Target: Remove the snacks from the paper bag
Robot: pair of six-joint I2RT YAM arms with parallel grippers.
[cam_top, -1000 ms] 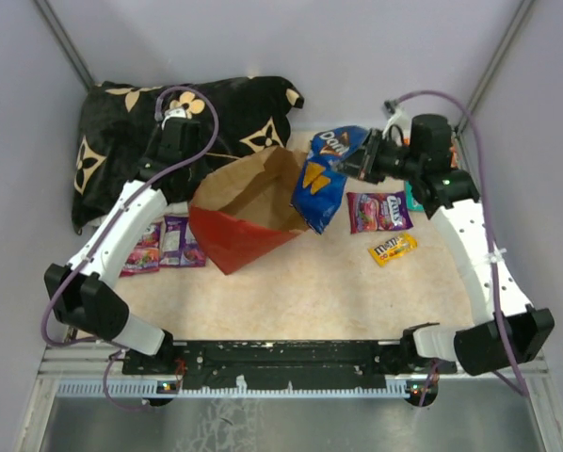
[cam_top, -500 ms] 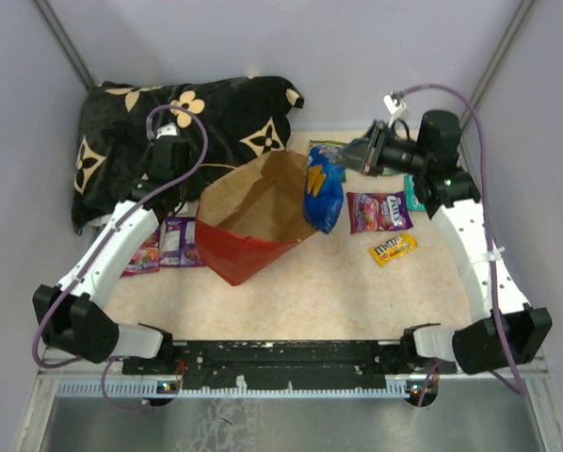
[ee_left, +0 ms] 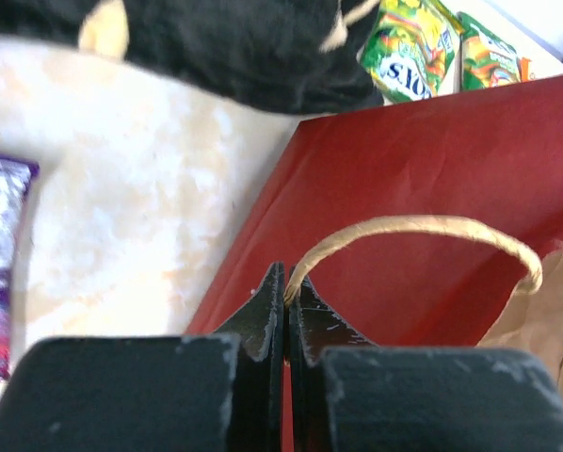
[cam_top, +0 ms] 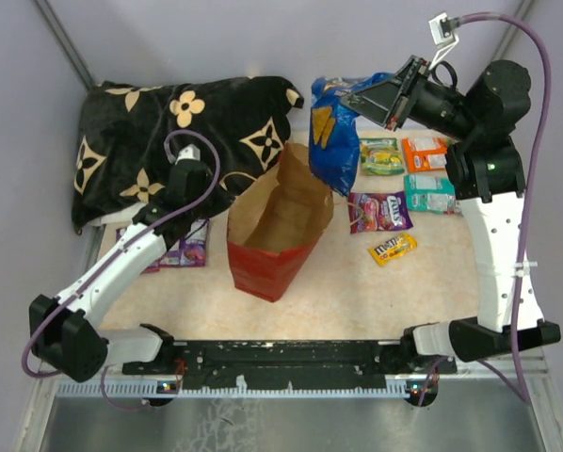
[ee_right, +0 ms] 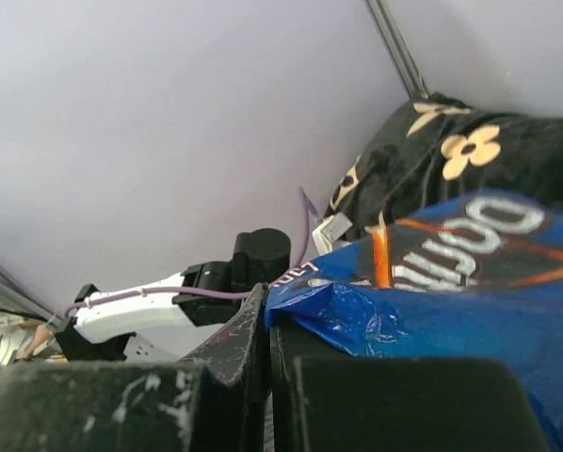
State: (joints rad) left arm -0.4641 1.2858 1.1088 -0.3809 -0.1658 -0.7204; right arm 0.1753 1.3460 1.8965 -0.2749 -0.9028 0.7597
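The red paper bag [cam_top: 263,268] stands open in the middle of the table, its brown inside showing. My left gripper [cam_top: 211,193] is at the bag's left side. In the left wrist view it [ee_left: 287,278] is shut on the bag's looped handle [ee_left: 423,228] against the red wall [ee_left: 432,141]. My right gripper [cam_top: 361,97] is raised high at the back, shut on the top edge of the blue Doritos bag [cam_top: 333,137], which hangs above the paper bag's far rim. The right wrist view shows the gripper [ee_right: 267,303] pinching the blue foil [ee_right: 451,282].
Green [cam_top: 382,156], orange [cam_top: 423,151], teal [cam_top: 430,193], purple [cam_top: 380,211] and yellow M&M's [cam_top: 393,249] packets lie right of the bag. Purple packets [cam_top: 183,250] lie left, under my left arm. The black flowered pillow [cam_top: 140,132] fills the back left.
My right gripper has lifted the Doritos bag up and back, clear of the paper bag. The paper bag has swung more upright and shifted right. My left gripper moved nearer with the handle.
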